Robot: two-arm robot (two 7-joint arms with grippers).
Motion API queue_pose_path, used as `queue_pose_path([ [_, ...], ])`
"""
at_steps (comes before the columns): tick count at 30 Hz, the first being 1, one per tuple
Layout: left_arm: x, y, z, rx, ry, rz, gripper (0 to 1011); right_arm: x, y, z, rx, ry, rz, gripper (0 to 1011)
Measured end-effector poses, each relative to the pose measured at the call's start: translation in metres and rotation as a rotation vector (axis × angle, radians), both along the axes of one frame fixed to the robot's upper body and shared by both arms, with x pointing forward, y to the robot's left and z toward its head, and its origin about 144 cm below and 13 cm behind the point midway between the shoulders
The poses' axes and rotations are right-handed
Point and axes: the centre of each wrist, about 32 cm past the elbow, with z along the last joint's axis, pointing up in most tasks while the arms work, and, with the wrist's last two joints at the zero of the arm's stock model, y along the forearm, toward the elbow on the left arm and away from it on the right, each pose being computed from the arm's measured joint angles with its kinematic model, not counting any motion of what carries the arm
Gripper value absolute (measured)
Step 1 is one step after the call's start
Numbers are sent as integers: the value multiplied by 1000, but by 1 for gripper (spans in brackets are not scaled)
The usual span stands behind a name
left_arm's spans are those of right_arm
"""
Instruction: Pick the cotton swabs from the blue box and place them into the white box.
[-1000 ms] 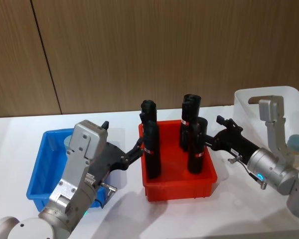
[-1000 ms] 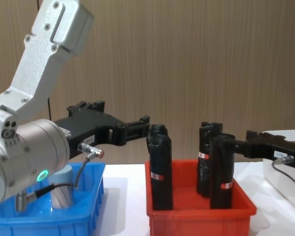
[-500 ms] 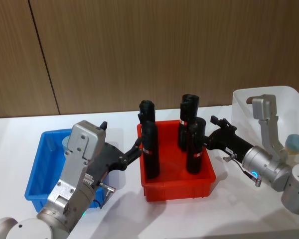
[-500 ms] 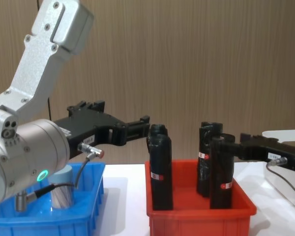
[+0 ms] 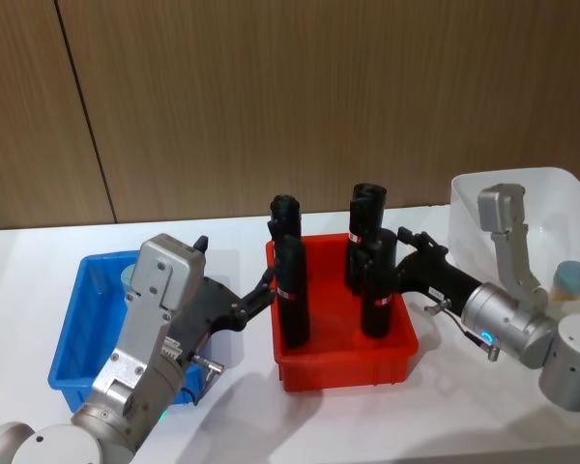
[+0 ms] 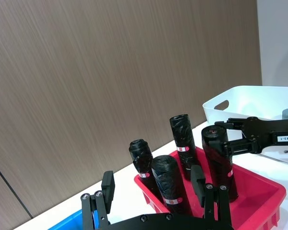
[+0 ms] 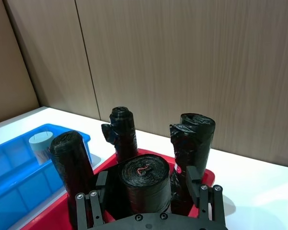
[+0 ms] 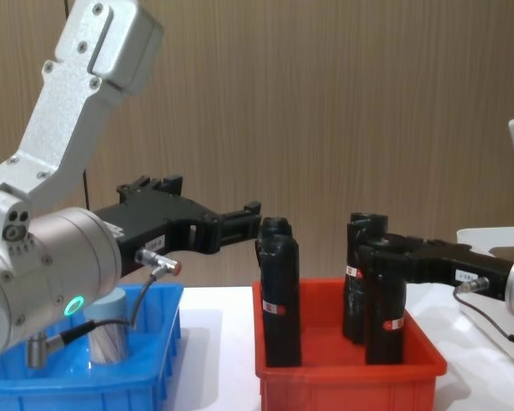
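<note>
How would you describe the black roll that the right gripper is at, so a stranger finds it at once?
Look in the red bin in the middle of the table. Four black rolls stand in it; take the front right one, nearest the white box. The right gripper has its fingers on either side of its top.

swabs in blue box: one small clear cylinder point(image 8: 108, 332) with a pale grey-blue lid, standing upright at the back of the bin, thin sticks visible through its wall.
swabs in white box: a second cylinder point(image 5: 572, 280) with a pale blue lid, standing inside near the front.
blue box: shallow bright blue bin point(image 5: 72, 340) with flared rim, on the left part of the white desk point(image 5: 367, 416).
white box: plain white bin point(image 5: 522, 186) with smooth walls and a handle slot, taller than the blue one, at the right end of the desk, well apart from the blue box.
</note>
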Motion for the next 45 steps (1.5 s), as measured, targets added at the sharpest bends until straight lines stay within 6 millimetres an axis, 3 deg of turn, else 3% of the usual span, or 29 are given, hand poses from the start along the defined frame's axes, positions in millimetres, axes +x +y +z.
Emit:
queue_pose_path([
  [6, 0, 0, 0, 0, 0, 0, 1004, 3, 2, 0, -9, 2, 14, 1000],
  [11, 0, 0, 0, 0, 0, 0, 1004, 4, 3, 0, -16, 3, 19, 915],
  [23, 0, 0, 0, 0, 0, 0, 1004, 6, 6, 2, -29, 1, 16, 552],
  [34, 0, 0, 0, 0, 0, 0, 1004, 0, 6, 13, -21, -30, 10, 517],
  [45, 0, 0, 0, 0, 0, 0, 1004, -18, 1, 46, 3, -103, -28, 517],
])
